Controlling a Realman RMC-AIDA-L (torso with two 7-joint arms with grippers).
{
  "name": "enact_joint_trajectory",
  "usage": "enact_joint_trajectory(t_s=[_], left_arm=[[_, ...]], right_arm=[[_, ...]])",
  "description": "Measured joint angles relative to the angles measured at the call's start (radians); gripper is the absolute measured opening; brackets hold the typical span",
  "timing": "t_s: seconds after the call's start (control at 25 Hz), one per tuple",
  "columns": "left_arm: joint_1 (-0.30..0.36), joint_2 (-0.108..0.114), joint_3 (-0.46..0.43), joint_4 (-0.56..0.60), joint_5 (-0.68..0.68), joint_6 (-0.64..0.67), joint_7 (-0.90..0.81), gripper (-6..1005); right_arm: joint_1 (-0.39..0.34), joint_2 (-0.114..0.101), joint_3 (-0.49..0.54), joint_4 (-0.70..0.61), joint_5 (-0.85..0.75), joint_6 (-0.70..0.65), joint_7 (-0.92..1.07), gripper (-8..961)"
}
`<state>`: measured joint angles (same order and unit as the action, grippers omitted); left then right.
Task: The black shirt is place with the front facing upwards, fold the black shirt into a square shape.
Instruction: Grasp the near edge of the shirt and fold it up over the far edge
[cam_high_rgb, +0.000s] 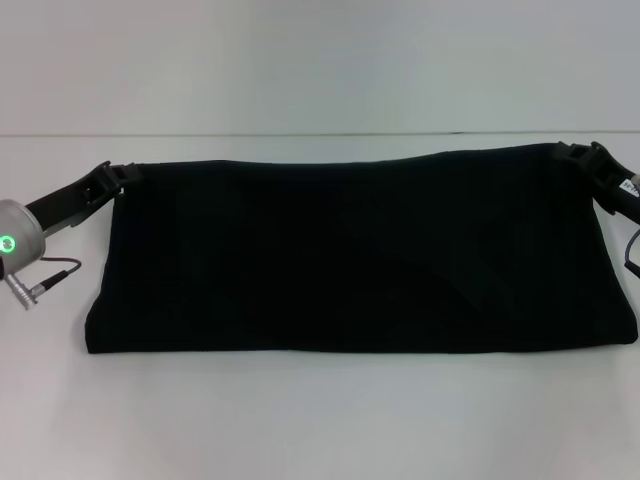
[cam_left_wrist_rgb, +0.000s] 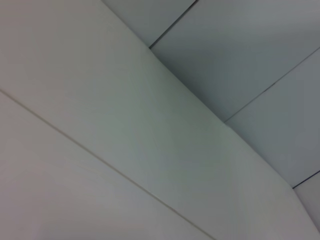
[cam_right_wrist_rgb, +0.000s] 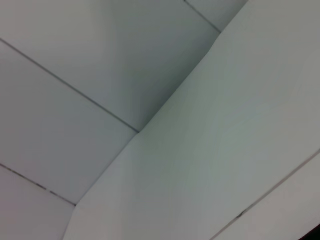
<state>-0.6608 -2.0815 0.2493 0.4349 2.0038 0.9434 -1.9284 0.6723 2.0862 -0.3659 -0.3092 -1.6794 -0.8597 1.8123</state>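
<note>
Black shirt (cam_high_rgb: 360, 255) folded into a wide band across the white table (cam_high_rgb: 320, 420), near edge straight. Left gripper (cam_high_rgb: 112, 176) pinching its far left corner, right gripper (cam_high_rgb: 582, 158) pinching the far right. Bare tabletop before and behind.

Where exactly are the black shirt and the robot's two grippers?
black shirt (cam_high_rgb: 360, 255), head view, middle of the folded cloth.
left gripper (cam_high_rgb: 112, 178), head view, tip at the shirt's far left corner.
right gripper (cam_high_rgb: 582, 157), head view, tip at the shirt's far right corner.
</note>
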Motion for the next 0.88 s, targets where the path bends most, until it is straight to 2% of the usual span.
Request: enact_joint_trajectory(t_s=[0.56, 0.88], left_arm=[[-0.012, -0.022, 0.002, 0.001, -0.021, -0.062, 0.036, 18], [-0.027, -0.052, 0.004, 0.001, -0.075, -0.128, 0.065, 31]], right_arm=[[0.010, 0.008, -0.004, 0.020, 0.053, 0.059, -0.059, 55], [0.037, 0.010, -0.004, 0.030, 0.054, 0.098, -0.118, 73]])
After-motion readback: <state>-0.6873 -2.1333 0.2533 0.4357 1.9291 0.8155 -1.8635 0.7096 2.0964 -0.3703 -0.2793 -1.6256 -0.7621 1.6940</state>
